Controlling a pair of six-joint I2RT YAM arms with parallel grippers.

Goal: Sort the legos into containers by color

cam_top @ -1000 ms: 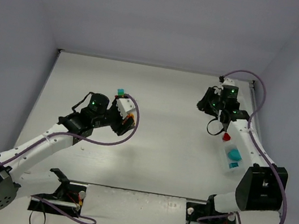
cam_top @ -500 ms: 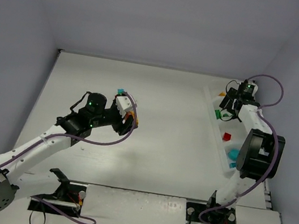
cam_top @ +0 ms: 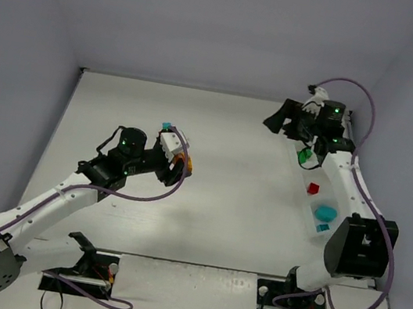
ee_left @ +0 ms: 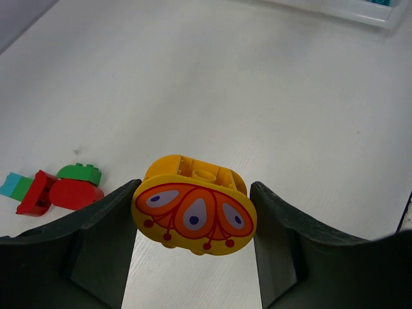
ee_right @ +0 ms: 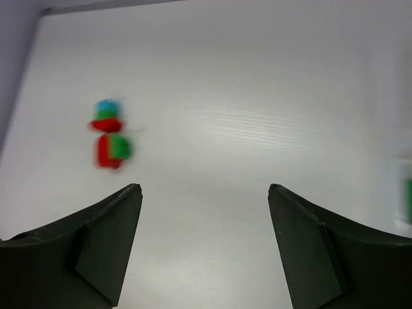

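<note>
A white table (cam_top: 235, 175) sits between plain lilac-grey walls (cam_top: 212, 28). Only the left wrist view shows the orange brick (ee_left: 193, 206) clearly. It is rounded, with a red-outlined petal print on its face, and the left pincer (ee_left: 193, 225) is clenched on both its ends above bare table. From the top it is no more than an orange speck at that pincer's tip. The same wrist view shows a small pile (ee_left: 64, 190) of red and green bricks lying to the left on the table, with a teal brick (ee_left: 9, 185) at its edge. From above only the teal brick shows, as the left arm's wrist covers the rest. The right wrist view catches the pile too, far off and blurred. The tray (cam_top: 318, 201) runs along the right side of the table, with green, red and teal bricks spaced along it. The right arm (cam_top: 345, 178) reaches over its far end, and a purple cable (cam_top: 357, 108) loops above. The left wrist view catches only the tray's corner. The right pincer (ee_right: 205, 244) is released, its fingers (ee_right: 96, 251) spread wide with nothing between them. It hangs over bare table at the far right, apart from tray and pile.
</note>
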